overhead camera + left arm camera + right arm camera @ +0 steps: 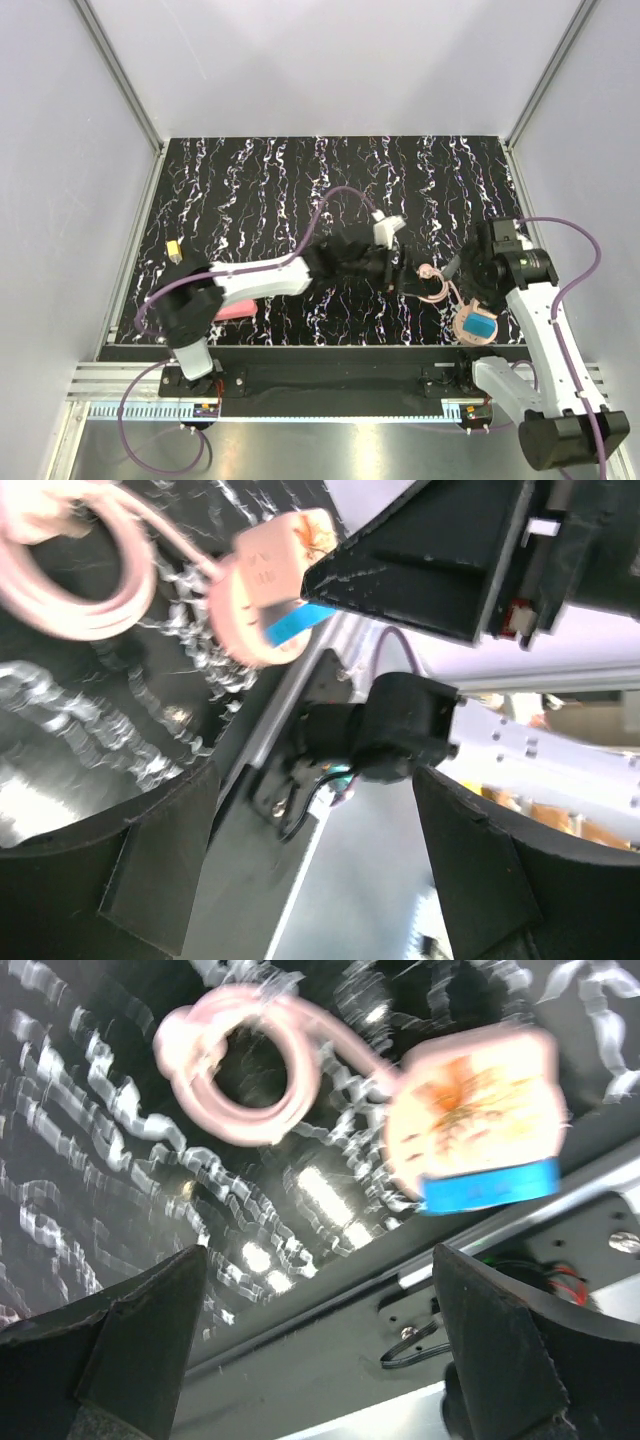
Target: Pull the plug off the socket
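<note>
Though blurred, the pink plug (470,1120) trails coiled cord (235,1125).

Top external: fixed high on the near side, looking down and away over the whole black white-veined table top (300,180); distant and wide.
Left wrist: very close and low, view tilted, facing right toward the table's near edge.
Right wrist: close above the near right of the table, looking down.
All three views share the pink square socket block with blue face (478,324) and the coiled pink cable (432,285).
</note>
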